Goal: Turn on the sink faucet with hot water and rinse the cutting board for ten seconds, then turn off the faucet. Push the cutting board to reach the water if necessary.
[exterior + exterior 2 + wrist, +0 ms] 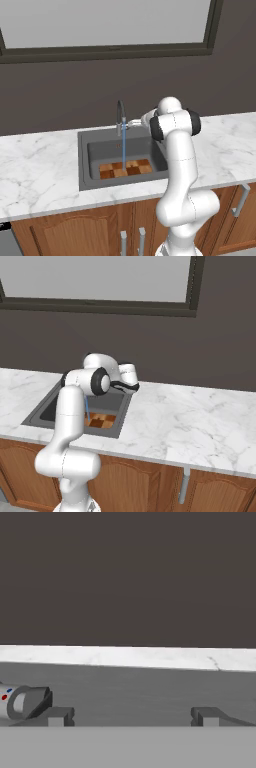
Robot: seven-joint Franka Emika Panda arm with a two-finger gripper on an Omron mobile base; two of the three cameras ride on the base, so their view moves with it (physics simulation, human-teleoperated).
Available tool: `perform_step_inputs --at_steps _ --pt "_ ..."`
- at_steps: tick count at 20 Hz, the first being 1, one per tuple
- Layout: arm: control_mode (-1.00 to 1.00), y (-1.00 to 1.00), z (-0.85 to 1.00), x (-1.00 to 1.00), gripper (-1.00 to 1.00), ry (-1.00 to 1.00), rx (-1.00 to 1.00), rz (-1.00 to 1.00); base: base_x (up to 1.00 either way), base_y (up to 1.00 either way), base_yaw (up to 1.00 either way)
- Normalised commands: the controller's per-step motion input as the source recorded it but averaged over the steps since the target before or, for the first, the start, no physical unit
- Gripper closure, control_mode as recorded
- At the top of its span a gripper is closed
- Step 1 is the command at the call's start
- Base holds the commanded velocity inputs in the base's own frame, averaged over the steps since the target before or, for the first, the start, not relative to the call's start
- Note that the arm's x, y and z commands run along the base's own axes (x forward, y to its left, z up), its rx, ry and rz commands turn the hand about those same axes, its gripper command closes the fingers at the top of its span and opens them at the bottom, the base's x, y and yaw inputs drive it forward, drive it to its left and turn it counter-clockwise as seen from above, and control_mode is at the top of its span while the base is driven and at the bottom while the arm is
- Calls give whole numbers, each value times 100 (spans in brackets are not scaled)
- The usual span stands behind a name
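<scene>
White Franka arm [179,165] of smooth, rounded, tubular links, glossy finish. Dark grey to black bands at joints, widest at elbow housing [175,125]. Bulbous white shoulder segment [187,207] above base. Two small dark grey fingers [60,716], blocky and squared at tips. No cables, screws or markings discernible.

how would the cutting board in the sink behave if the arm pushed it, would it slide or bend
The cutting board looks like rigid checkered wood, so it probably would not bend. It lies flat on the floor of the sink, so a push would likely slide it rather than tip it. The water falls onto it, so its surface is probably slick.
</scene>
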Motion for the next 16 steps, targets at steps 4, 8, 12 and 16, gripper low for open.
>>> perform_step_inputs --at_steps 4,8,12,16 --pt "-100 18 0 0 -100 0 0 0 0 0 0" --pt "-100 26 0 0 -100 0 0 0 0 0 0" --pt "-100 32 0 0 -100 0 0 0 0 0 0" --pt "-100 40 -3 0 -100 0 0 0 0 0 0"
